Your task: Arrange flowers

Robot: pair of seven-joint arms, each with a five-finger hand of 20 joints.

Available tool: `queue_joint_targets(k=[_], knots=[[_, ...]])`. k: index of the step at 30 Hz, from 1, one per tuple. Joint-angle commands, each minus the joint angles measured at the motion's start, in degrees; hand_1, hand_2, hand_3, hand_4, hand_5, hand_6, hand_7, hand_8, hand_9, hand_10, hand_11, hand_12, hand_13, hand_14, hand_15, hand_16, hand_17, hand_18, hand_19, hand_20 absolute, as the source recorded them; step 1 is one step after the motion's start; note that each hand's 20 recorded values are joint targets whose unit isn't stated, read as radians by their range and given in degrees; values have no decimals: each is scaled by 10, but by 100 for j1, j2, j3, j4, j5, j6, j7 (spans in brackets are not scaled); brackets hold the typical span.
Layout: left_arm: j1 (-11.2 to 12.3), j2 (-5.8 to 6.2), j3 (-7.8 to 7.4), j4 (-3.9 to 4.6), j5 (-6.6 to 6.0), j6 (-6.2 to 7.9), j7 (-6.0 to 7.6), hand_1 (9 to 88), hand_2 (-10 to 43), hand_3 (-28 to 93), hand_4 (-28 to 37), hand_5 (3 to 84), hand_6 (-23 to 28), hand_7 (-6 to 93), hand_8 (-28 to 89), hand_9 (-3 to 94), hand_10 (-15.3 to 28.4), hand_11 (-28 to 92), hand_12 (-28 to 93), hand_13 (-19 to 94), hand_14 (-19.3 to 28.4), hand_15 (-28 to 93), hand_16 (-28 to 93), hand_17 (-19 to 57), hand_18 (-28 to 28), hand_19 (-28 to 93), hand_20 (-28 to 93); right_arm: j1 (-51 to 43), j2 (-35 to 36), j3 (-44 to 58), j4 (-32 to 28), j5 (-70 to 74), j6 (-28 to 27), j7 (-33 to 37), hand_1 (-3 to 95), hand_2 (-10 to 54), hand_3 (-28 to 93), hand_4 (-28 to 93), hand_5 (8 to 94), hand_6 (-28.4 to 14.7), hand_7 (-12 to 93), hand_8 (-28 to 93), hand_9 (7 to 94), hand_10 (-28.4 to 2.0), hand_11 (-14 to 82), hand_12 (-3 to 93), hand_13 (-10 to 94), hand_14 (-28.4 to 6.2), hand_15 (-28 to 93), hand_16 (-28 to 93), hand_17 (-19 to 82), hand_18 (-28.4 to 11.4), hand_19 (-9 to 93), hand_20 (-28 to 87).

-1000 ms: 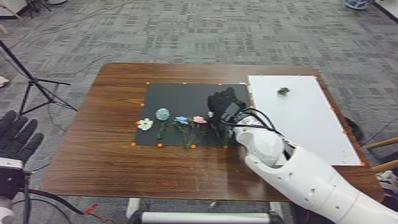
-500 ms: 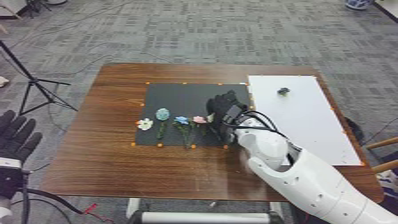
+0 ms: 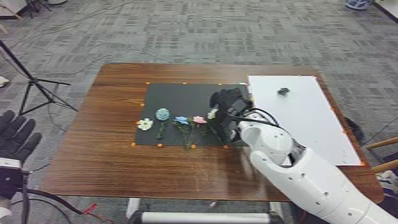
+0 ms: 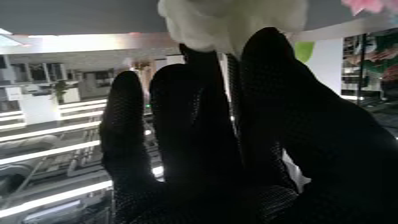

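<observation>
Here, on our table (image 3: 98,165), we have a white board (image 3: 306,120) beside a black mat (image 3: 182,95). Our left hand (image 3: 12,142) is open; over the mat, our right hand (image 3: 227,107) pinches a cream flower (image 4: 200,20), near the pink one (image 3: 199,120).

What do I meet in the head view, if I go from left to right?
Left hand → white flower → pale teal flower → blue flower → pink flower → right hand → white board.

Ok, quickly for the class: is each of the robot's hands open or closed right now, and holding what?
Left hand: open, holding nothing.
Right hand: closed, pinching a white flower.
</observation>
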Motion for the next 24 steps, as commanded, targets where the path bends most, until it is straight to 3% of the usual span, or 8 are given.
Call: queue_joint_targets(k=[1,12,20,24], knots=[[26,-60,0,-46,-21,64,43,232,207,670,-283,394,87,139,-79,346,143,208,133,245,134,298,-28,-32,105,192,128,-59,-47,198,-252,-90,-493,-29,529,-95,763,-283,648,10,230,-142,617,-122,203,192,584,-91,677,429,233,-227,719,417],[80,-37,11,-60,-111,82,148,230,207,672,-283,395,88,140,-79,347,143,209,133,246,135,300,-29,-32,106,193,127,-165,45,453,-669,332,-1018,10,488,-95,799,-283,583,-4,206,-139,544,-146,165,181,553,-114,710,371,216,-233,706,413],[120,-25,-8,-80,-106,59,181,231,206,671,-283,396,88,140,-80,348,143,211,133,247,135,301,-30,-33,106,193,127,-1045,219,1511,-1494,563,-1298,199,453,-95,802,-283,529,-29,175,-122,510,-161,158,183,537,-130,746,293,211,-237,706,414],[117,-29,-30,-76,-98,82,183,232,206,671,-283,395,88,141,-80,348,143,212,132,247,134,301,-29,-32,106,192,127,-1637,524,1883,-1904,590,-1128,395,450,-95,782,-283,538,-37,173,-115,523,-166,169,186,543,-138,759,284,214,-243,714,416]])
